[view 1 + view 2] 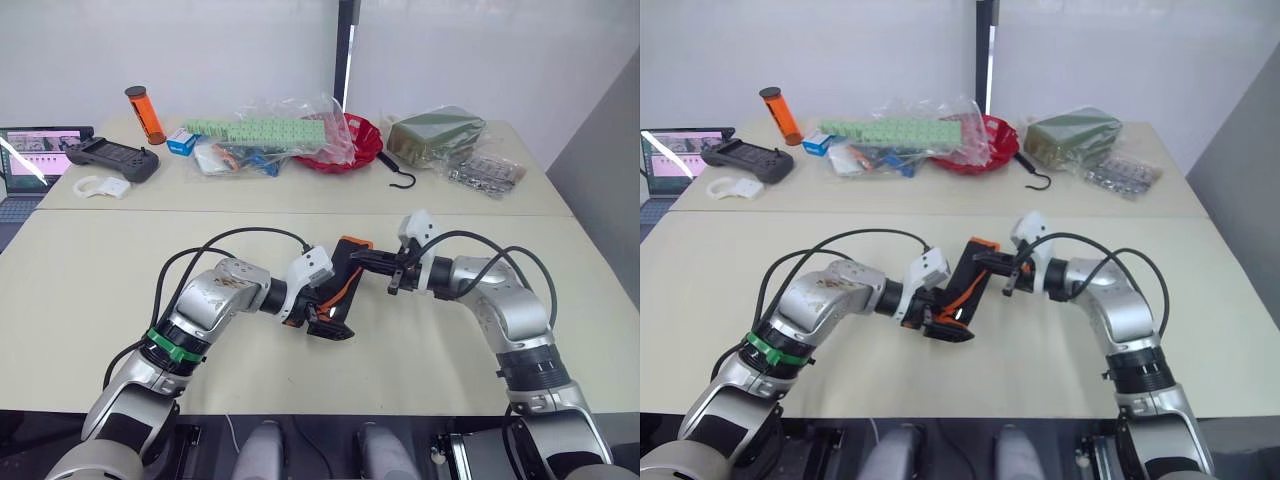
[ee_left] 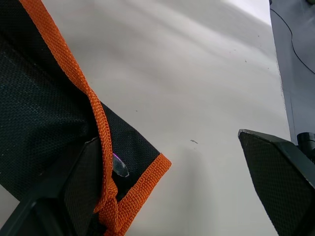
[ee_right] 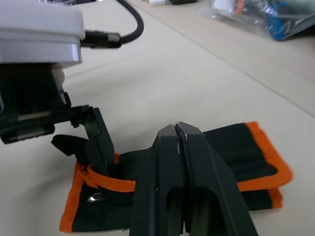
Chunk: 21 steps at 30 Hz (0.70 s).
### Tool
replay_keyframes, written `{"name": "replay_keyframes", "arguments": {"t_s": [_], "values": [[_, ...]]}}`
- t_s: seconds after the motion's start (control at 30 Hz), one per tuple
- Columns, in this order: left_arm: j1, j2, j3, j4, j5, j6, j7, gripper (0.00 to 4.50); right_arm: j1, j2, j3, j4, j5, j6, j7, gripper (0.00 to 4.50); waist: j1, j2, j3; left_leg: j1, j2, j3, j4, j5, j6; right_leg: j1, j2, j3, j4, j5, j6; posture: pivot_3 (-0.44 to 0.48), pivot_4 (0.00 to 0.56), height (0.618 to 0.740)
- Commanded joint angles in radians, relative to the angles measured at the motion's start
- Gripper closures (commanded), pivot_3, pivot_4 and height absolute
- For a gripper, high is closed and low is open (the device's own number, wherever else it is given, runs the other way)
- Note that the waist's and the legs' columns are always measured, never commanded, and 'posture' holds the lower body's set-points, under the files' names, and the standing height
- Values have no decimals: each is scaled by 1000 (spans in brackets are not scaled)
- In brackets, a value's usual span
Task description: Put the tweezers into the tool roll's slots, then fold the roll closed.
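The tool roll [image 1: 338, 283] lies folded on the near table, black fabric with orange edge trim [image 2: 101, 132]. Its slots and the tweezers are hidden inside the fold or out of view. My left gripper [image 2: 167, 140] is open at the roll's near end, and one finger [image 2: 74, 196] rests against the orange-trimmed corner while the other finger [image 2: 278, 172] stands well off over bare table. From the right, my right gripper [image 3: 178, 129] reaches over the roll's top. Its two fingers are shut together just above the fabric, with nothing visible between them.
On the far table stand a red bowl [image 1: 350, 142], a black hook [image 1: 401, 177], plastic bags of parts [image 1: 262, 135], an orange cylinder [image 1: 146, 113], a black controller [image 1: 112, 158] and a green pouch [image 1: 436, 134]. A laptop [image 1: 28, 160] sits at far left.
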Motion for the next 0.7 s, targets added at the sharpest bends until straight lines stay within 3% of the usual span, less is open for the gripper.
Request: {"name": "replay_keyframes", "arguments": {"t_s": [0.03,0.23,0.47,0.7], "values": [[37,27,-32,36,16,57,14,48,-45,35,27,45,-37,-45,-22,4500,-3,0,0,0,0,0,0,0,0,0,0,0,0,0,0,0,150,740],[36,27,-24,44,9,57,16,48,-62,81,88,150,-109,-83,-23,4500,-8,0,0,0,0,0,-2,0,0,-1,0,0,0,1,-1,0,150,740],[21,33,-4,43,-8,64,18,2219,-62,72,123,298,-197,-136,-49,4500,-13,0,0,0,0,0,-3,0,0,-2,0,0,0,1,-2,0,150,740],[13,113,69,-18,-69,109,-15,4485,-58,66,135,353,-218,-170,-31,4500,-32,0,0,0,1,0,-5,-1,1,-3,1,0,1,2,-4,0,150,740]]}}
